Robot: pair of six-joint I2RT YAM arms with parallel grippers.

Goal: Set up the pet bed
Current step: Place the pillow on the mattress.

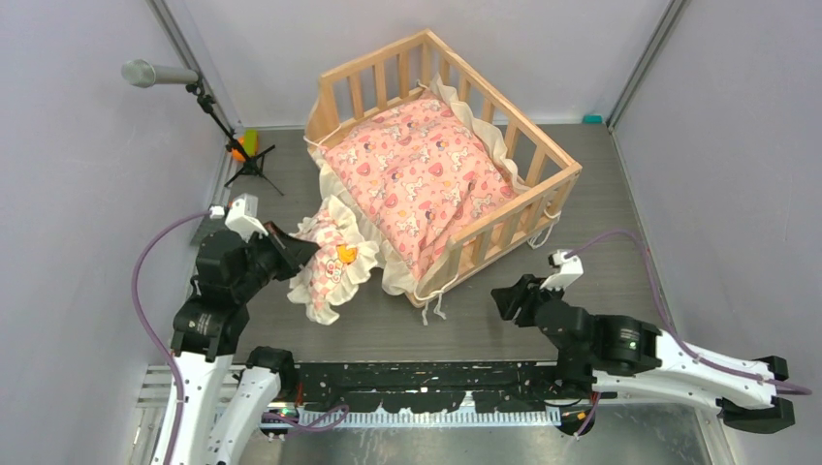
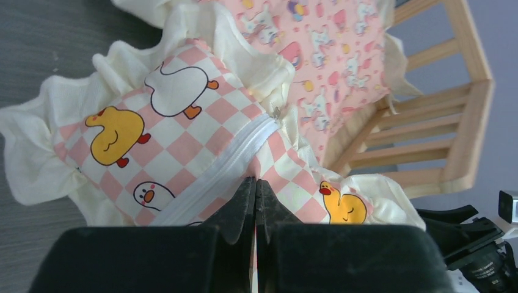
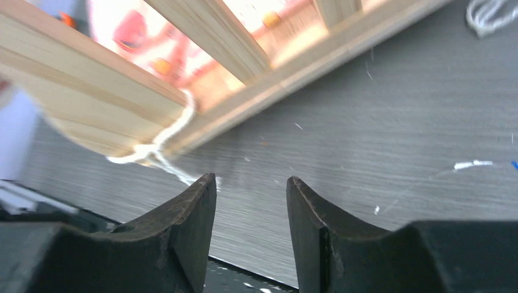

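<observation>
My pet bed (image 1: 373, 60) sits on the grey table (image 1: 601, 242) at 12 o'clock from my 2 bases. It is turned so that 1 corner points toward 4 o'clock. The pink printed cushion (image 1: 417, 174) lies inside the bed, and its cream frill spills over the bed's low edge at 7 o'clock.

Just beside that spill, at 8 o'clock from the bed, is the small checked pillow (image 1: 330, 266) with its yellow ducks. My left gripper (image 1: 296, 254) is on this pillow. My left wrist view shows the 2 fingers pressed together on the pillow's face beside the white zip, with a thin sliver of fabric caught between them.

My right gripper (image 1: 506, 295) hangs low over bare table at 5 o'clock from the bed, near it but not touching. Its 2 fingers stand apart with nothing between them. My right wrist view shows the bed's bottom rail ahead at 11 o'clock, with a white cord (image 3: 162, 143) knotted at the corner.

A microphone (image 1: 145, 73) on a stand is at 10 o'clock, at the far left edge.
</observation>
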